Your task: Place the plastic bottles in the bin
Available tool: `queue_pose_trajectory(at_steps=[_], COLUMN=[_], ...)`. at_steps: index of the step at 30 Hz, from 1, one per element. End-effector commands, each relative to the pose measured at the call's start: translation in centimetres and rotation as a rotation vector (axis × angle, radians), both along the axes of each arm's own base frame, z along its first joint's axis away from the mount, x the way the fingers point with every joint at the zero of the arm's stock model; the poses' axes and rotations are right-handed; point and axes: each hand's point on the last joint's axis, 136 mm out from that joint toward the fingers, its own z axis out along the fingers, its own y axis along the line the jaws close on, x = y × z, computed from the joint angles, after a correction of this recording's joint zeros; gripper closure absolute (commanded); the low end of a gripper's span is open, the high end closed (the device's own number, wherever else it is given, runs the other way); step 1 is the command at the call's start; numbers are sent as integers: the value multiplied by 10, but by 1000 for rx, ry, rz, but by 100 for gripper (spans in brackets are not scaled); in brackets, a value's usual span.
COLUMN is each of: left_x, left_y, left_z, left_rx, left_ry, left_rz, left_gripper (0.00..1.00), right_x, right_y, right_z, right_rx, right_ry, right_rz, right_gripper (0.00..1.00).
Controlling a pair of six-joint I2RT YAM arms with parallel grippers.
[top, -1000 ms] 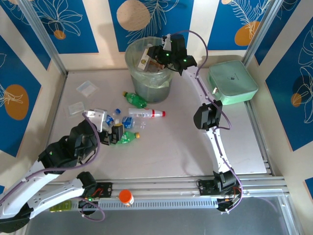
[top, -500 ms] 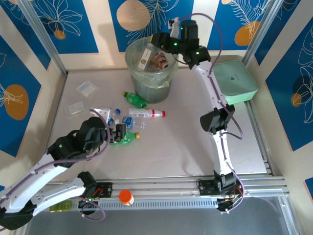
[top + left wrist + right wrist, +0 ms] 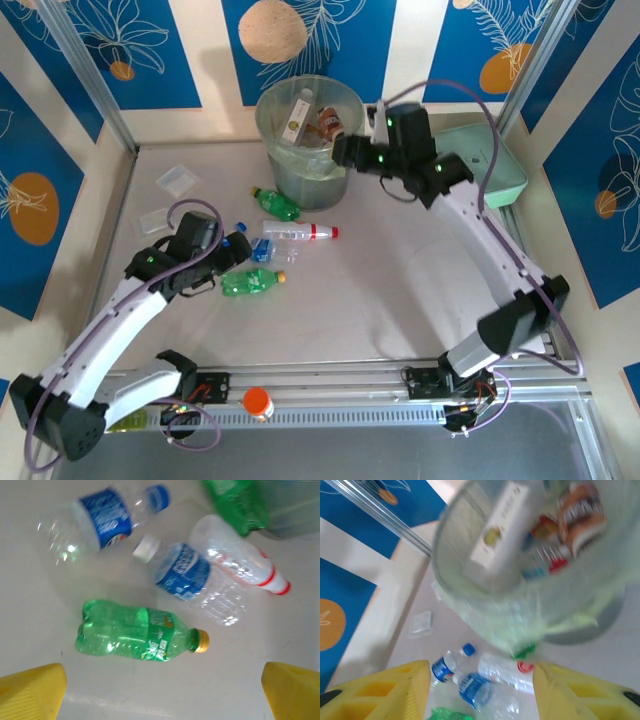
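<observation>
Since a second ago the right gripper point(image 3: 481, 676) has drawn back from above the bin point(image 3: 305, 178) to just beside its right rim. Its fingers have parted, with nothing between them. The brown-labelled bottle point(image 3: 329, 122) that was at that gripper now lies inside the bin, against the right wall.

The left arm has lowered toward the tabletop point(image 3: 380, 290). The left gripper point(image 3: 163, 680) has spread a little wider and stands fully released and empty over the loose bottles.

From the left wrist, the yellow-capped bottle point(image 3: 137, 637), which is green, lies on its side just ahead of the fingers, apart from both. Beyond it lies the white-capped bottle point(image 3: 187, 577) with a blue label. The blue-capped bottle point(image 3: 102, 520) is farther to the left, and the red-capped bottle point(image 3: 240, 565) is to the right. A second green bottle point(image 3: 235, 505) lies at the bin's foot. All five lie on the tabletop, in front of the bin and well apart from the right gripper.
</observation>
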Motion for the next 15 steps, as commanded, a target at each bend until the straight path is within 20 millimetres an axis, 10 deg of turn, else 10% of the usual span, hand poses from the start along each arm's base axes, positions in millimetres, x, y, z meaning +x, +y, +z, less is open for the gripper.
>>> queue_pose_trajectory(at_steps=[1,15], left_x=[-18,-3], left_y=[3,22], left_z=[-32,-82], left_rx=[-133,-176], left_ry=[195,246], left_rz=[233,675], left_gripper=[1,1], right_x=[-18,-135], right_y=[-21,-27], right_z=[10,-35], right_rx=[29,37], right_ry=[-106,-172], right_rz=[-95,33], right_gripper=[43,44])
